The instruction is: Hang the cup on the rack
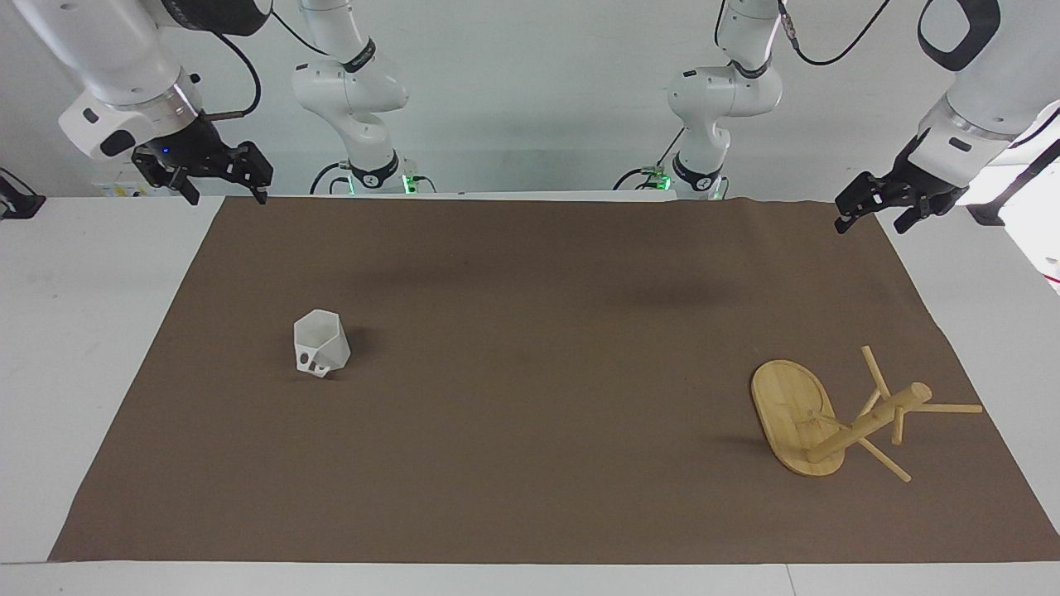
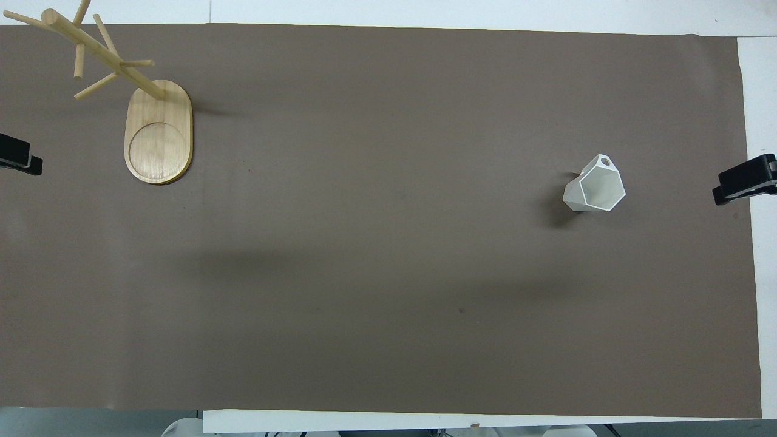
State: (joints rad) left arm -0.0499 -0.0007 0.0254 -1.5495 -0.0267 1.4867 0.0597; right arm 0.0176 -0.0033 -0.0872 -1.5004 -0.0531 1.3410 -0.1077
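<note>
The white faceted cup stands upright on the brown mat toward the right arm's end, its handle turned away from the robots; it also shows in the overhead view. The bamboo rack stands on its oval base toward the left arm's end, farther from the robots than the cup, with bare pegs; the overhead view shows it too. My right gripper hangs open and empty over the mat's side edge at the right arm's end. My left gripper hangs open and empty over the mat's opposite side edge.
The brown mat covers most of the white table. Only the cup and the rack stand on it. The two arm bases are at the table's edge nearest the robots.
</note>
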